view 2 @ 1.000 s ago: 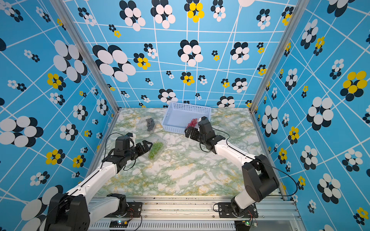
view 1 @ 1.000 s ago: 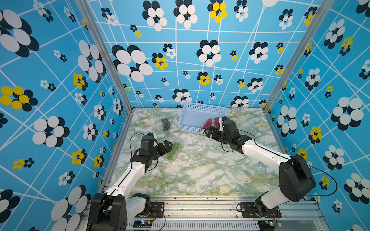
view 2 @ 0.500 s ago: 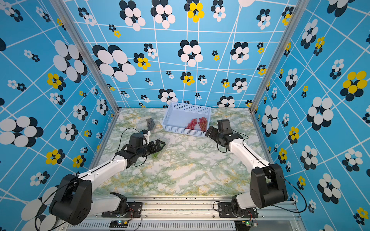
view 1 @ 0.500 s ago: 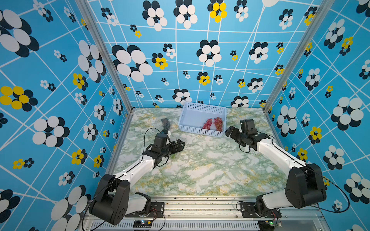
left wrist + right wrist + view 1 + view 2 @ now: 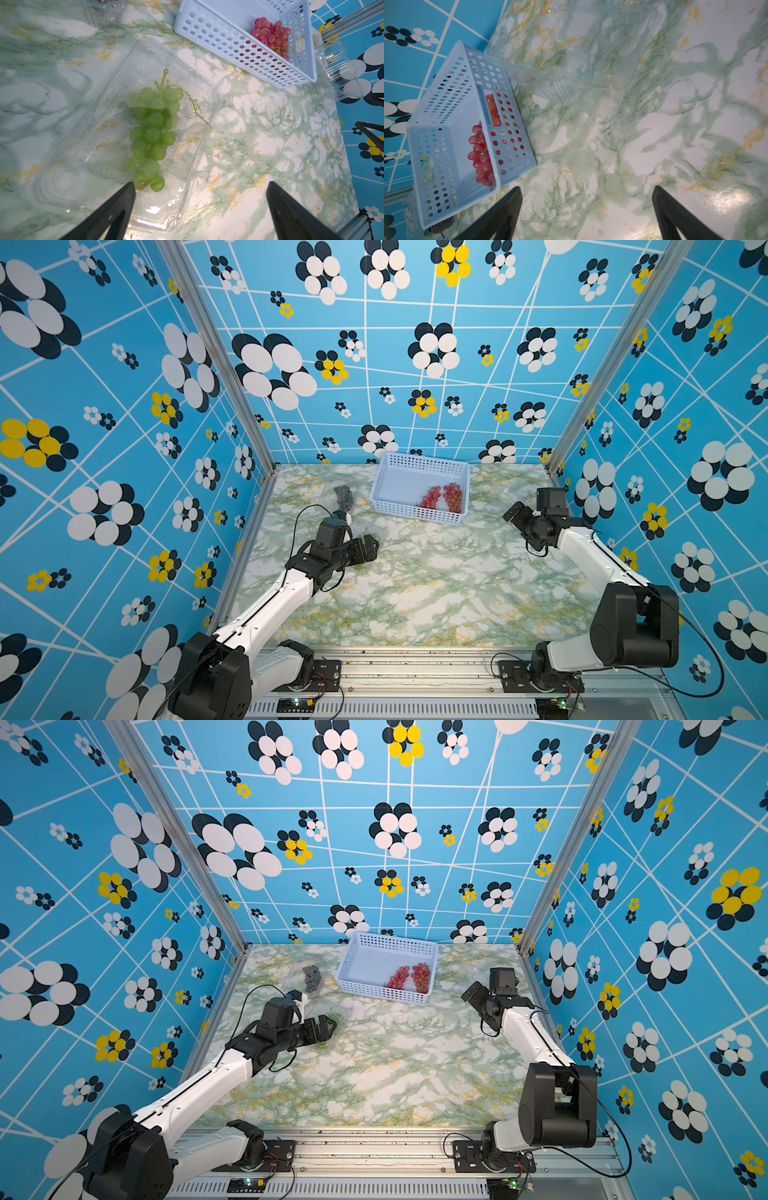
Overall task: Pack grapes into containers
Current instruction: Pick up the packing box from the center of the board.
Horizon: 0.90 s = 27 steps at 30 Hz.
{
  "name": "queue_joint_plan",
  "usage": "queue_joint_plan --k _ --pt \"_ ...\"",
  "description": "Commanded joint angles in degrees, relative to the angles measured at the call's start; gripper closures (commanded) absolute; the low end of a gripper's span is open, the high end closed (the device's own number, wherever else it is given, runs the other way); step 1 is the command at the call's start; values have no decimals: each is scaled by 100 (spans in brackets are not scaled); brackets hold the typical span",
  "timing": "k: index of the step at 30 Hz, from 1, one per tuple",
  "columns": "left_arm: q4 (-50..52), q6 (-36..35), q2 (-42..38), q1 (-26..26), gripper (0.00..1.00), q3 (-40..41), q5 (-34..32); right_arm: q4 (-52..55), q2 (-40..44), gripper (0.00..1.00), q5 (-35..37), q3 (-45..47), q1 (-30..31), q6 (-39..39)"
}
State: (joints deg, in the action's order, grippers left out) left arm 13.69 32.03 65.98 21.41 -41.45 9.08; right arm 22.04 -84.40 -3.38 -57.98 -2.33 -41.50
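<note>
The green bunch (image 5: 151, 135) is seen lying inside a shut clear box (image 5: 187, 158) on the marbled table (image 5: 436, 593). The left gripper (image 5: 200, 185) is held just over the near end of that box, its jaws spread as wide as they go and closed on nothing; one fingertip is just beside the tip of the bunch, though contact cannot be judged. The right gripper (image 5: 586, 189) is likewise fully spread and empty, held above bare table beside the blue basket (image 5: 452, 116), in which the two red bunches (image 5: 453, 497) lie side by side. An empty clear box (image 5: 581, 83) is set just beside the basket, within that arm's reach. The dark bunch (image 5: 344, 495) appears to be in a third clear box, which can hardly be made out. The green bunch is judged packed, its lid already shut, and the red bunches are not yet dealt with. For the next move the right gripper would have to be carried on to the empty clear box, and the left one over to the basket
</note>
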Motion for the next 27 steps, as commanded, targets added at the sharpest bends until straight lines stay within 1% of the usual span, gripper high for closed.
queue_joint_plan --k 1,6,9,14,17,20,24,27 --pt "301 -237 64 22 1 -243 -201 -105 -137 1 -266 155 4 19" --pt "411 -318 -2 21 0 -349 -284 -344 -237 1 -315 275 -3 -8" --pt "412 -418 -18 21 1 -453 -180 -307 -321 1 -254 174 4 19" --pt "-2 -613 108 62 0 -699 414 -125 -301 1 -147 -125 -23 60" --pt "-194 -724 327 290 0 -1004 574 41 -203 1 -71 -309 -90 97" --pt "-338 -875 710 602 1 -1415 649 102 -86 1 -86 -422 -329 52" --pt "-395 -1152 1394 1049 1 -2164 814 2 -109 1 -505 -552 -889 -227" --pt "-329 -1418 1844 1405 0 -2685 842 -94 -215 1 -757 -628 -1193 -391"
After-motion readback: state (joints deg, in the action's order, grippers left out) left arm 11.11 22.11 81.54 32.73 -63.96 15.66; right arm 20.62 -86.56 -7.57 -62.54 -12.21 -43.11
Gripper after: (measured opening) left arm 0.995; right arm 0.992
